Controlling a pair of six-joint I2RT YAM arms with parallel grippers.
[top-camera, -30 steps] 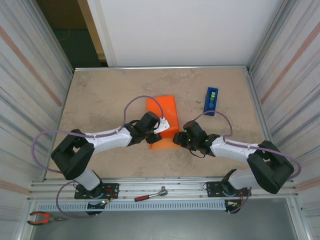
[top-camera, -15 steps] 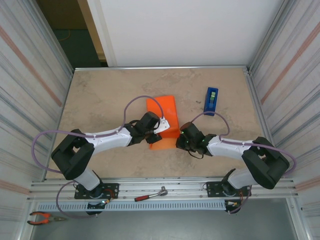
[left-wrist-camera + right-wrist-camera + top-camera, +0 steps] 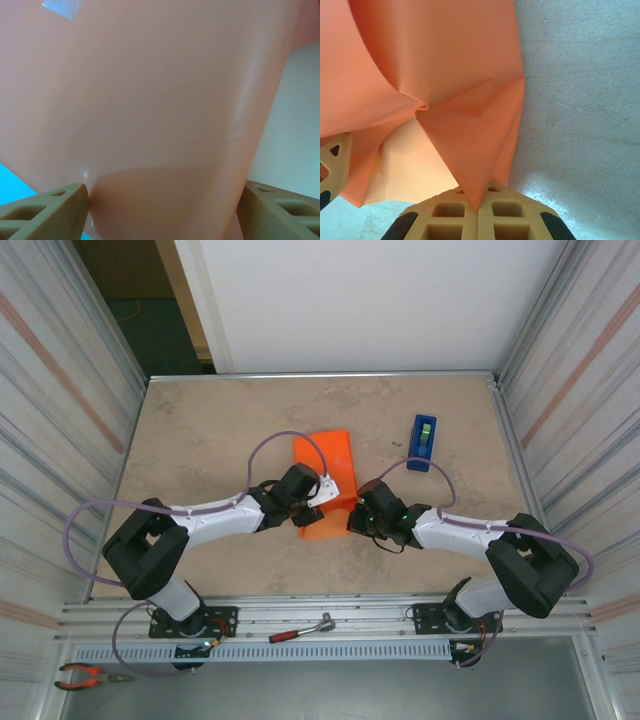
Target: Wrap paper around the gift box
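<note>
**Both arms reach low toward the centre: left jaws wide, right jaws pinched**

In the top view the left arm starts from its base at 7 o'clock and stretches low toward 2 o'clock. The left gripper (image 3: 306,508) has its fingers (image 3: 45,215) spread wide. The paper (image 3: 445,75) spans the gap and meets both fingers, but whether they squeeze it cannot be judged. The right arm runs from 5 o'clock toward 10 o'clock. The right gripper (image 3: 357,520) is closed tight, nipping a corner of the paper.

Beige table (image 3: 200,440): orange paper (image 3: 330,455) mid-table, blue tape dispenser (image 3: 423,440) to right.
</note>
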